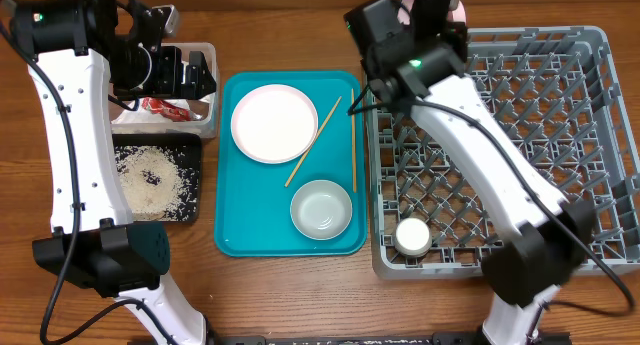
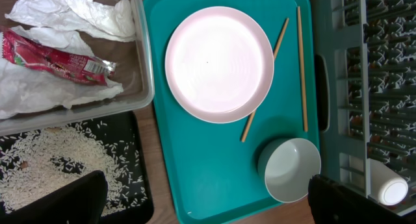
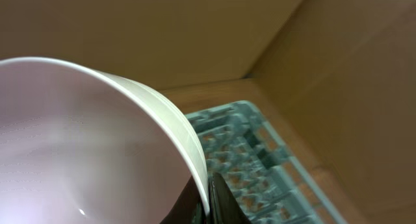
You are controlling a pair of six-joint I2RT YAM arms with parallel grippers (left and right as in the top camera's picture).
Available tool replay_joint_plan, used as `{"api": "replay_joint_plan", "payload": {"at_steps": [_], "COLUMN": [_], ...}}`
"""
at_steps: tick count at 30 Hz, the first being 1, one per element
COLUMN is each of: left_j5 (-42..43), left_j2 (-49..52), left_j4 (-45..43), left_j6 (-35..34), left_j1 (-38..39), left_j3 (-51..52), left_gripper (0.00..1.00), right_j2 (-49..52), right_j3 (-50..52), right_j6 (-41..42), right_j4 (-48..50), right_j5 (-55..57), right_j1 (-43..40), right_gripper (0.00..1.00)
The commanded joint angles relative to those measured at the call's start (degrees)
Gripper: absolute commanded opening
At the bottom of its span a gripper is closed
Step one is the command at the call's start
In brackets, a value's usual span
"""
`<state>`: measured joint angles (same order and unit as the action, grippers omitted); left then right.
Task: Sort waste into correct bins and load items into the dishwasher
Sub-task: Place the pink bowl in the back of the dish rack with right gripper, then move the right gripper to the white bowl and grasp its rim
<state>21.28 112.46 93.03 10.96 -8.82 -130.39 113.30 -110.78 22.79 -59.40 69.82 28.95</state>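
Your right pincer (image 3: 207,204) is clamped on the rim of a pale bowl (image 3: 84,139), carried high over the far side of the grey dish rack (image 1: 560,115). The bowl has not been set among the pegs. Your left pincer (image 1: 190,75) hangs over the clear tub (image 2: 146,68) with its fingers wide apart and nothing between them.

The waste looks finished. The crumpled napkin (image 2: 71,16) and the red wrapper (image 2: 52,58) both lie inside the clear tub, and the rice crumbs (image 2: 45,159) are spread across the black tray (image 2: 140,159) just beside it. No scraps show on the desk (image 1: 300,285) or on the teal serving tray (image 2: 195,172).

The loading is, by my reading, less than half done. Only the small white cup (image 2: 387,185) sits in the rack, at its near corner on the teal tray's side. On the teal tray you have the round plate (image 2: 218,62), the second bowl (image 2: 289,169) near the front edge, one chopstick (image 2: 302,68) lying along the side nearest the rack, and the other chopstick (image 2: 263,81) slanted against the plate's rim.

Once the held bowl is placed, four items remain.
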Motion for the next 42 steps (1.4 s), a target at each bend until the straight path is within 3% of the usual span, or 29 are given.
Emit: {"api": "replay_joint_plan", "payload": {"at_steps": [1, 7, 17, 31, 32, 35, 37, 39, 42], "left_j5": [0.8, 0.8, 0.8, 0.8, 0.8, 0.8, 0.8, 0.8, 0.8], "left_j2": [-1.2, -1.2, -1.2, -1.2, -1.2, -1.2, -1.2, -1.2, -1.2], "left_j4": [-0.2, -0.2, -0.2, -0.2, -0.2, -0.2, -0.2, -0.2, -0.2], "left_j6": [0.6, 0.6, 0.6, 0.6, 0.6, 0.6, 0.6, 0.6, 0.6], "left_j1": [0.2, 0.2, 0.2, 0.2, 0.2, 0.2, 0.2, 0.2, 0.2], "left_j3": [-1.2, -1.2, -1.2, -1.2, -1.2, -1.2, -1.2, -1.2, -1.2], "left_gripper": [1.0, 1.0, 1.0, 1.0, 1.0, 1.0, 1.0, 1.0, 1.0], "right_j2": [3.8, 9.8, 15.7, 15.8, 15.8, 15.8, 15.8, 15.8, 15.2], "right_j3": [0.3, 0.3, 1.1, 5.7, 5.7, 5.7, 5.7, 5.6, 4.2], "right_j6": [-5.5, -8.3, -11.1, -10.9, -10.9, -10.9, -10.8, -10.8, -10.8], "right_j4": [2.2, 6.1, 4.6, 1.6, 1.2, -0.3, -1.1, -1.5, -3.6], "right_j5": [10.4, 10.6, 5.9, 2.5, 2.5, 2.4, 2.4, 1.7, -2.5], "right_j1": [-1.4, -1.8, -1.3, 3.4, 4.1, 6.1, 7.1, 8.0, 8.9], "right_gripper": [0.04, 0.04, 0.04, 0.05, 0.14, 0.57, 0.74, 0.82, 0.83]}}
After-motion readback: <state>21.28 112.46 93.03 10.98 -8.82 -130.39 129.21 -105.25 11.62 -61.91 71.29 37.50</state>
